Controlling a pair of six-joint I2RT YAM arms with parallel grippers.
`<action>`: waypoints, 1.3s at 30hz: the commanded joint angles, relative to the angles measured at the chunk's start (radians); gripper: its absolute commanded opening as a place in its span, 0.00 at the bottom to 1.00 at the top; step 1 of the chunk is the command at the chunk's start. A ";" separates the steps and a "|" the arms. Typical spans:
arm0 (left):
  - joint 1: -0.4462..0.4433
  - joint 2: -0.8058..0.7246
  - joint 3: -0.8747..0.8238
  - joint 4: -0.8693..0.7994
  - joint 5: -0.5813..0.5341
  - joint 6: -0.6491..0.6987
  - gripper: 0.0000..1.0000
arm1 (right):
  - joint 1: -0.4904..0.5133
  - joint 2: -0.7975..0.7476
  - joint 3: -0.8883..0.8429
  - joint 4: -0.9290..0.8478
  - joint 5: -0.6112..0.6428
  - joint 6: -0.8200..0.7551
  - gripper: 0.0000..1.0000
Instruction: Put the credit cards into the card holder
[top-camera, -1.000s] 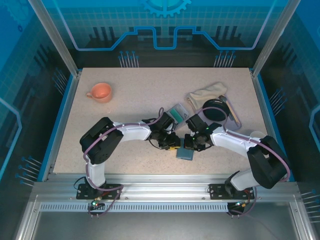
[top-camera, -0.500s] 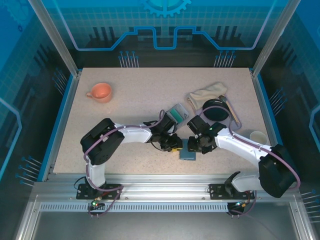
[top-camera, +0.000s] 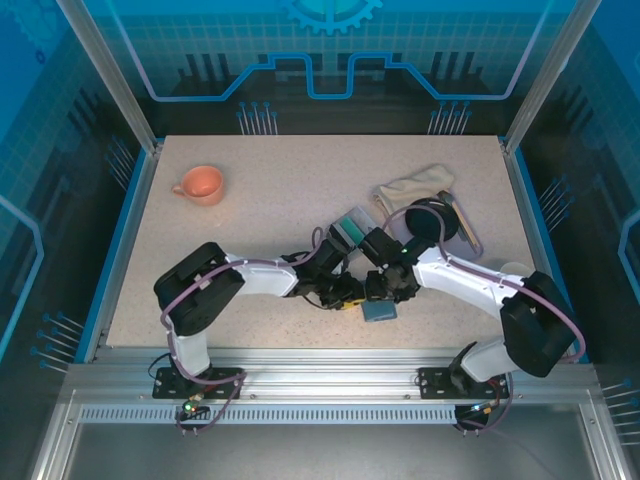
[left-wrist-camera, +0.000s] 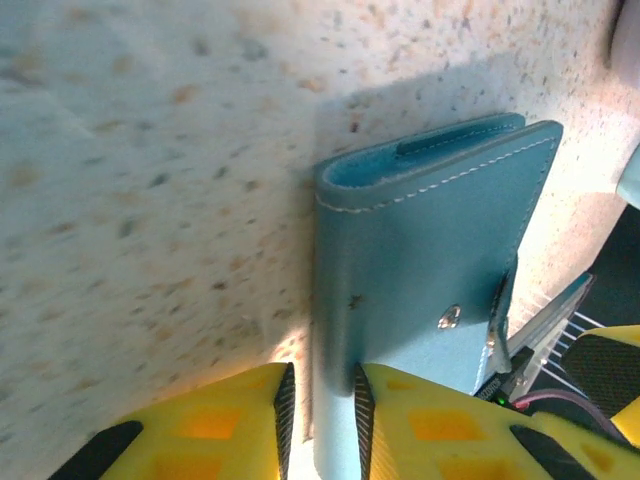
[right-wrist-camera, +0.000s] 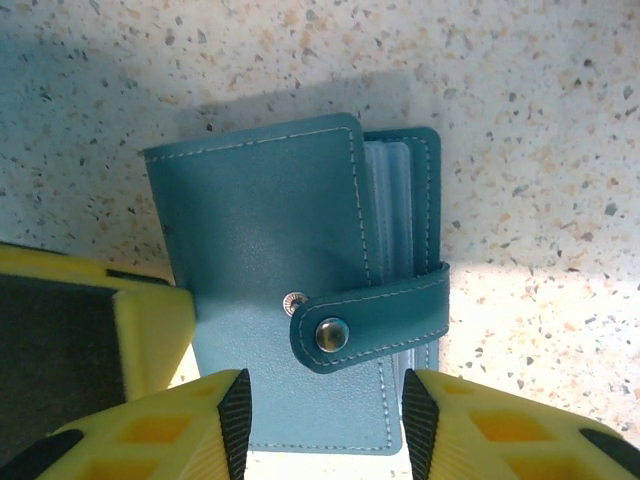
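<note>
The card holder (top-camera: 379, 310) is a teal-blue wallet lying folded on the speckled table near the front middle. In the left wrist view my left gripper (left-wrist-camera: 322, 415) is part open around the card holder (left-wrist-camera: 430, 240) along its folded edge. My right gripper (right-wrist-camera: 325, 425) is open, its pads (right-wrist-camera: 237, 415) standing wide to either side of the holder (right-wrist-camera: 270, 240) at its near edge. The holder's strap (right-wrist-camera: 375, 320) lies across the cover, its snap off the stud. Teal-green credit cards (top-camera: 352, 224) lie just behind both grippers (top-camera: 345, 294), (top-camera: 384, 290), with clear plastic beside them.
An orange cup (top-camera: 201, 184) stands at the back left. A beige cloth (top-camera: 412, 185), a black round object (top-camera: 430, 220) and a thin stick (top-camera: 463, 225) crowd the back right. A small white cup (top-camera: 517, 271) sits by the right arm. Left half of the table is free.
The right wrist has turned and risen slightly over the wallet. The left gripper stays on the wallet's edge, nudged slightly. The wallet has barely shifted.
</note>
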 joint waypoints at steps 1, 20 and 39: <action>0.008 -0.057 -0.045 0.000 -0.071 -0.039 0.27 | 0.022 0.035 0.037 -0.051 0.059 -0.003 0.45; 0.050 -0.154 -0.115 -0.018 -0.124 -0.035 0.29 | 0.114 0.212 0.181 -0.165 0.190 -0.016 0.34; 0.056 -0.153 -0.104 -0.035 -0.114 -0.022 0.28 | 0.125 0.228 0.189 -0.186 0.216 -0.016 0.14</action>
